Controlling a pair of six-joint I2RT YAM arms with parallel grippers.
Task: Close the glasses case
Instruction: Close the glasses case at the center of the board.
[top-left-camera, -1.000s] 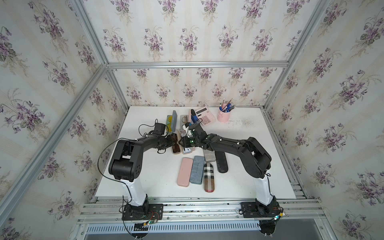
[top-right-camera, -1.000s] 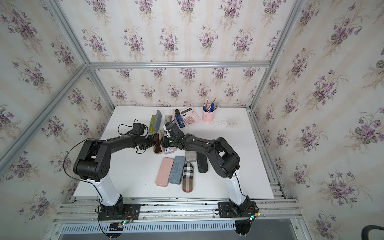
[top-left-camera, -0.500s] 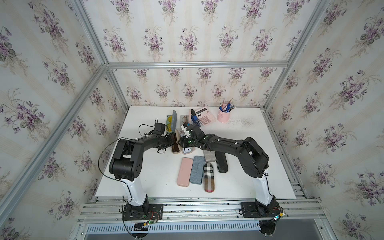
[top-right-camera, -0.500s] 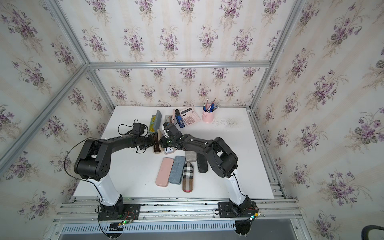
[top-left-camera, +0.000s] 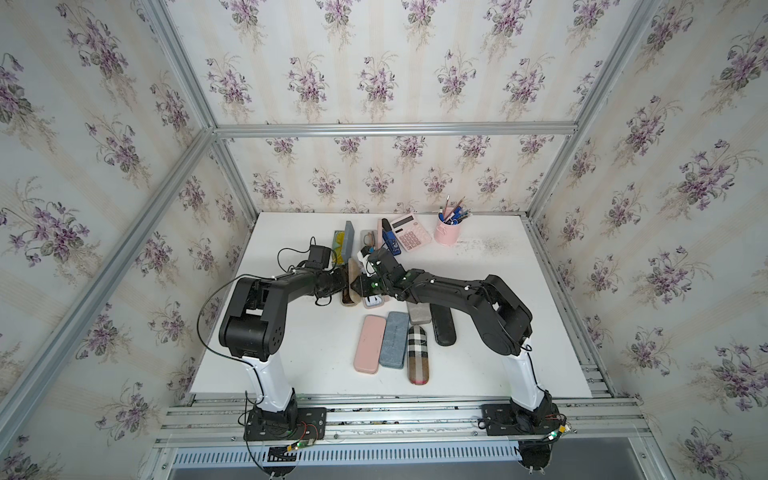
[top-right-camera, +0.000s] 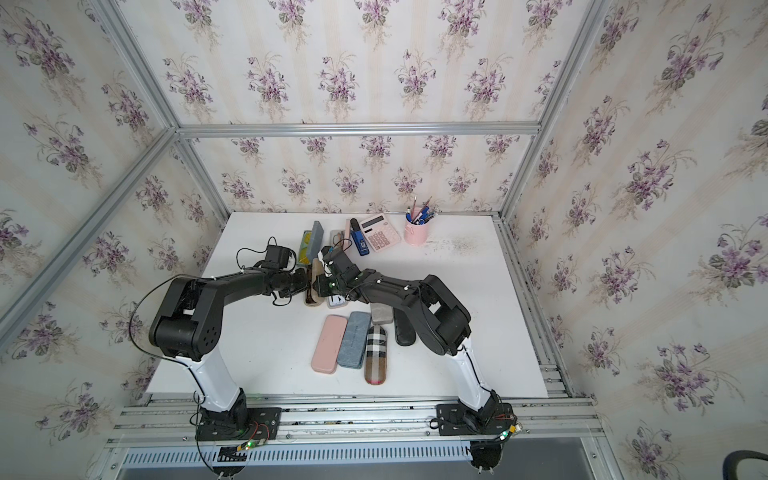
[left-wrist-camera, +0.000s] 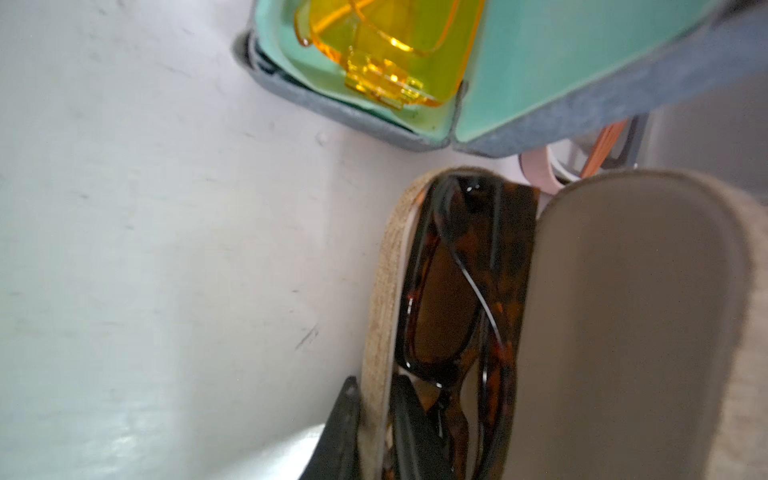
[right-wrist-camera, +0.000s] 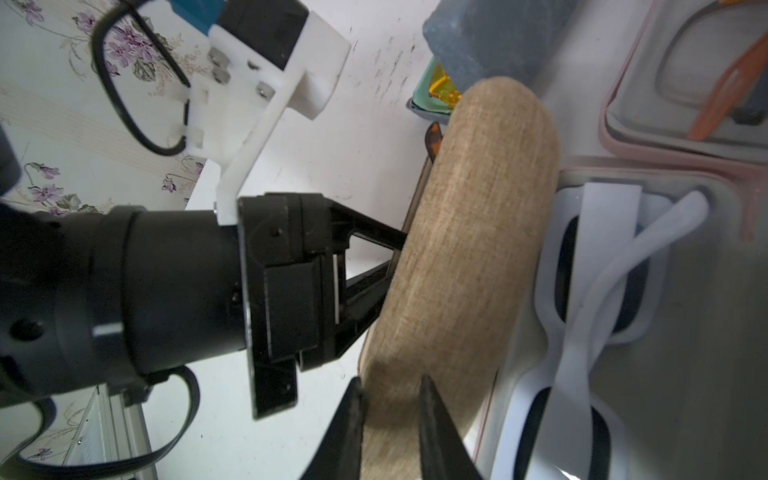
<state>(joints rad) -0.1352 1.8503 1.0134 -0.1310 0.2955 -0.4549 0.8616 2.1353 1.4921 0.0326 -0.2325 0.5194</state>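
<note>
both arms rise from their bases at the worktop's front edge, bend at raised elbows and send their forearms low and inward, so the wrists meet left of the worktop's (top-left-camera: 498, 291) middle, nearer its rear edge than its front edge. there lies the tan glasses case (left-wrist-camera: 382, 291), open, its lid (right-wrist-camera: 478, 232) tilted up over brown tortoiseshell sunglasses (left-wrist-camera: 444, 299). the left tool (left-wrist-camera: 376, 399) comes in from the left-edge side, and its two fingers are closed on the case's base wall, one outside and one inside. the right tool (right-wrist-camera: 388, 399) comes from the opposite side, its fingers part open against the outside of the lid. in both top views the left tool (top-left-camera: 344, 279) and right tool (top-left-camera: 356, 286) cover most of the case, and their fingertips are too small to make out there. in the left wrist view the raised lid blocks everything beyond it, and the picture's edge cuts the fingers off. in the right wrist view the lid hides the base and nearly all of the sunglasses; the left tool (right-wrist-camera: 386, 257) shows with its fingertips behind the lid. a blue-grey open case (left-wrist-camera: 540, 75) with yellow glasses lies just beside the tan one toward the rear edge, and an open pink case (right-wrist-camera: 582, 291) with white glasses touches its other side.
</note>
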